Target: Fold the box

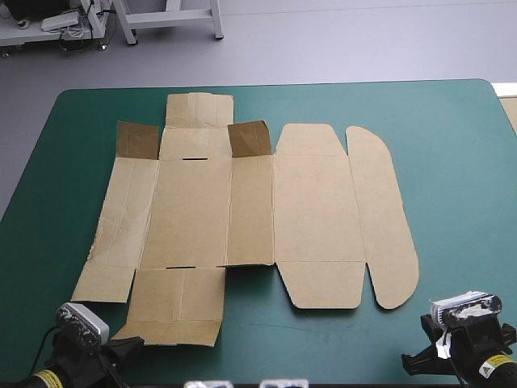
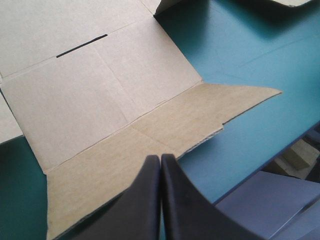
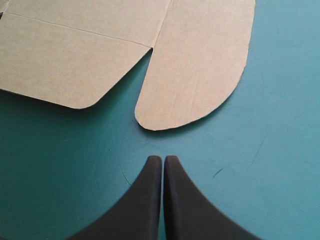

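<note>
Left gripper point(image 2: 160, 158): fingers pressed together, tips at the near flap's edge. Box point(image 1: 242, 210) lies flat mid-table on the teal-green cover point(image 1: 452, 162) (two small far flaps raised). Right gripper point(image 3: 163, 159): fingers together, just short of the rounded flap.

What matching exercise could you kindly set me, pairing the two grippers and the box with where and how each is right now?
Things:
1. left gripper
2. right gripper
3. box

States:
a. lying unfolded on the teal-green cover
b. shut, over bare cover just short of the rounded flap
c. shut, at the near flap edge

Pairs: 1-c, 2-b, 3-a.
</note>
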Robot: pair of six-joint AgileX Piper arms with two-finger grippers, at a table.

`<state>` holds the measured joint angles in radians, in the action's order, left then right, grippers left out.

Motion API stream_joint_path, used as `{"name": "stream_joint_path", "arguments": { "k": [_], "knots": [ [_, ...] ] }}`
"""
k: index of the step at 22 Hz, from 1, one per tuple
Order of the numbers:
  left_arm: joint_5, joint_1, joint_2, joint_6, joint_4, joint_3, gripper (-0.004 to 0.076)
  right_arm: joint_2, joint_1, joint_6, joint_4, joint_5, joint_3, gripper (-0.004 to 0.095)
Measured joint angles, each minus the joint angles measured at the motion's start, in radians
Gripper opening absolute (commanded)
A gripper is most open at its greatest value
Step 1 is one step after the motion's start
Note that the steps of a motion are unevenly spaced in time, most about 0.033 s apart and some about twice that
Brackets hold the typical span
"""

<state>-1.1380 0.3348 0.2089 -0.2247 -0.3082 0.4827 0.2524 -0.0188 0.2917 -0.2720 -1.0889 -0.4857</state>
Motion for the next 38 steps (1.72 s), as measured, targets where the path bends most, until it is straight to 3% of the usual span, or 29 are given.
{"name": "stream_joint_path", "arguments": {
  "k": [4, 8, 15, 20, 24, 28, 35, 38],
  "knots": [
    [0.0, 0.0, 0.005, 0.026, 0.0, 0.035, -0.0009, 0.0, 0.0, 0.0, 0.0, 0.0, 0.0, 0.0],
    [-0.003, 0.0, 0.099, 0.079, -0.002, 0.233, -0.0009, 0.0, 0.0, 0.0, 0.0, 0.0, 0.0, 0.0],
    [0.055, 0.0, 0.479, 0.094, -0.004, 0.556, -0.0009, 0.0, 0.0, 0.0, 0.0, 0.0, 0.0, 0.0],
    [0.203, 0.0, 0.776, 0.137, 0.095, 0.581, -0.0009, 0.0, 0.0, 0.0, 0.0, 0.0, 0.0, 0.0],
    [0.23, -0.035, 0.92, 0.198, 0.18, 0.592, -0.0009, 0.0, 0.0, 0.0, 0.0, 0.0, 0.0, 0.0],
    [0.202, -0.215, 1.038, 0.158, 0.143, 0.67, -0.0009, 0.0, 0.0, 0.0, 0.0, 0.0, 0.0, 0.0],
    [0.004, -0.729, 1.146, -0.134, -0.12, 0.738, -0.0009, 0.0, 0.0, 0.0, 0.0, 0.0, 0.0, 0.0],
    [-0.021, -0.842, 1.18, -0.206, -0.199, 0.735, -0.0009, 0.0, 0.0, 0.0, 0.0, 0.0, 0.0, 0.0]
  ]
}}
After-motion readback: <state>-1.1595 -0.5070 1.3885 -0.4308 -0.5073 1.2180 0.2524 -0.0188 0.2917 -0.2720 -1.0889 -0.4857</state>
